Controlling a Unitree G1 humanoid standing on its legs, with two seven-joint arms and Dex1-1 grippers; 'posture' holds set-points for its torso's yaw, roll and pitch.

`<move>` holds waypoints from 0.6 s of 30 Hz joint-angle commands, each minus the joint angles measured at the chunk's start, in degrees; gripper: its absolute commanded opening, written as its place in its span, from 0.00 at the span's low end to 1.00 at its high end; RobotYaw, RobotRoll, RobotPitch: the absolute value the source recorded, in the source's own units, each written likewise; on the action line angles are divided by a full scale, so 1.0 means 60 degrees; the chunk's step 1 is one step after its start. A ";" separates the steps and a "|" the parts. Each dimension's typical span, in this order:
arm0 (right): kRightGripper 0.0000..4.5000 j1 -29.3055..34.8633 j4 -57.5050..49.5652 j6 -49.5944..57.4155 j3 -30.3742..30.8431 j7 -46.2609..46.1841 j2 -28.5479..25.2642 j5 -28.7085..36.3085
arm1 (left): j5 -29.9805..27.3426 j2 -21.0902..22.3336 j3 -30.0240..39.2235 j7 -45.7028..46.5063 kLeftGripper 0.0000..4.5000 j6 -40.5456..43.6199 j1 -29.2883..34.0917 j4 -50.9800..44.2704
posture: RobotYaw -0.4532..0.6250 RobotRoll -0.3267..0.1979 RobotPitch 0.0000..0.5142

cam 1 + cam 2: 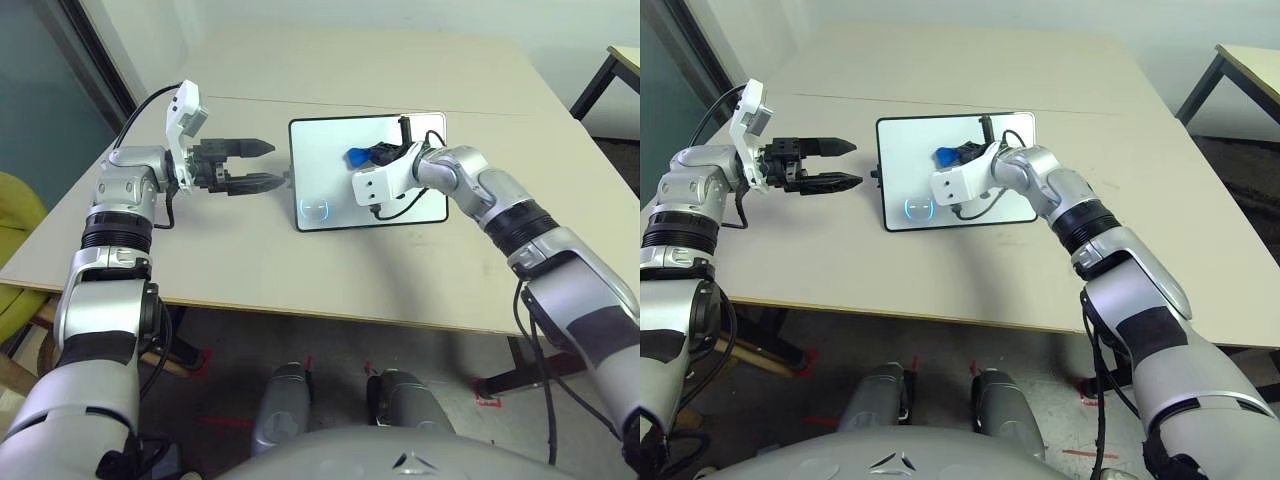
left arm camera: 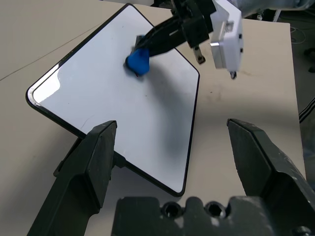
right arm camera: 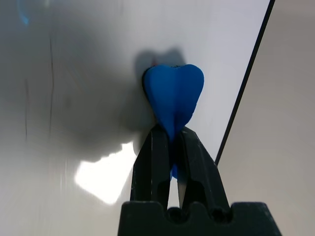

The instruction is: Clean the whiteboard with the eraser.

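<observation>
Two black fingers of the right gripper (image 1: 378, 155) pinch the blue eraser (image 1: 358, 156) against the whiteboard (image 1: 330, 190) at frame centre, while the left gripper (image 1: 262, 165) hovers open left of it.

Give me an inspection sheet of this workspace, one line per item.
Surface: beige table, a seam line across it.
Job's things: whiteboard propped at a tilt on the table, faint circle mark in its near-left corner; blue eraser pressed on the board.
Clutter: nothing seen.
Grippers: right gripper shut on the eraser; left gripper open, beside the board's left edge.
Cables: black cable at the left wrist, another looped under the right wrist.
Surroundings: second table far right, yellow-green seat at left.
</observation>
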 commanded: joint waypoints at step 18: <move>0.00 -0.0182 0.1335 -0.0231 -0.0078 -0.0260 -0.1412 0.0029 | 0.0096 -0.0097 -0.0068 0.0015 1.00 -0.0014 -0.0227 0.0001 | 0.55 0.62 0.04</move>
